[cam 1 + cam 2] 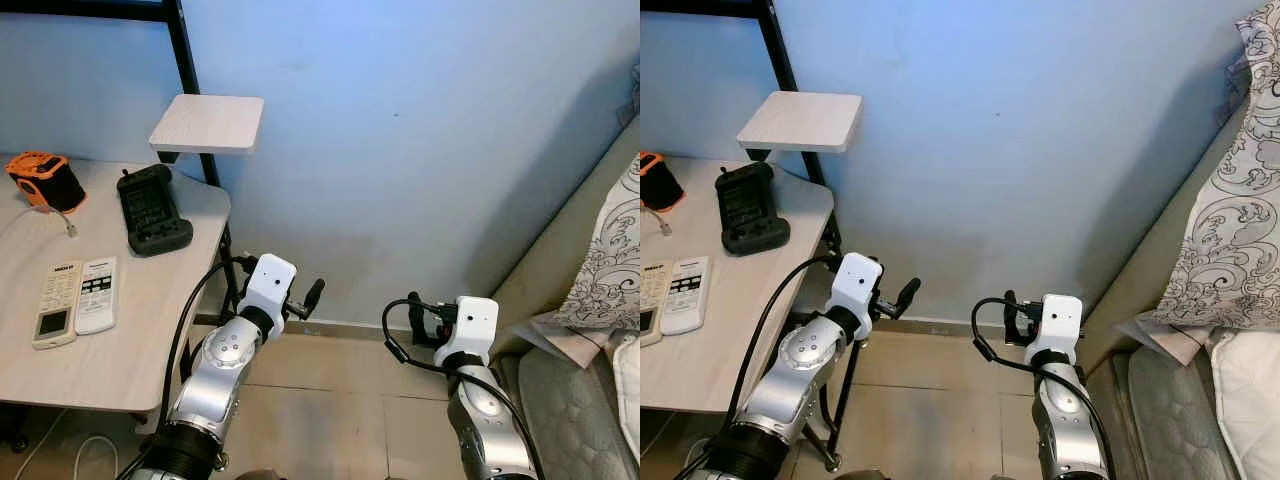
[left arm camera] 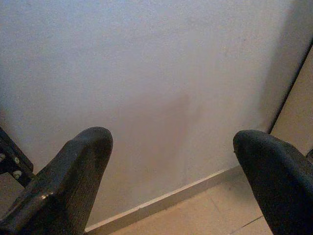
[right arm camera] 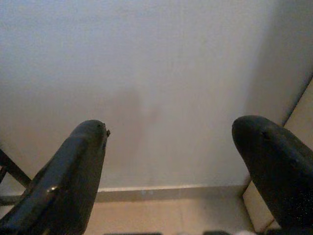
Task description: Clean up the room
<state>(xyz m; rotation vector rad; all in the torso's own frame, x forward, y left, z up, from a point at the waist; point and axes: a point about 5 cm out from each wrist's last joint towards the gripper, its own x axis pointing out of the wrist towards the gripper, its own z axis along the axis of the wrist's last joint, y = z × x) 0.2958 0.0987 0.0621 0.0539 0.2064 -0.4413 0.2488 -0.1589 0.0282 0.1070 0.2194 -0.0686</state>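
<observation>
Both arms are raised in front of me and face a bare pale blue wall. My left gripper is open beside the desk's corner, with nothing between its fingers. My right gripper is also open and empty, raised higher than the desk top, with its fingers spread wide. A light wooden desk on the left carries two white remote controls, a black handheld device and an orange and black object with a thin cord.
A small white shelf sticks out from a black metal post above the desk's far corner. A bed with a grey mattress and patterned bedding runs along the right. Beige floor tiles lie between desk and bed.
</observation>
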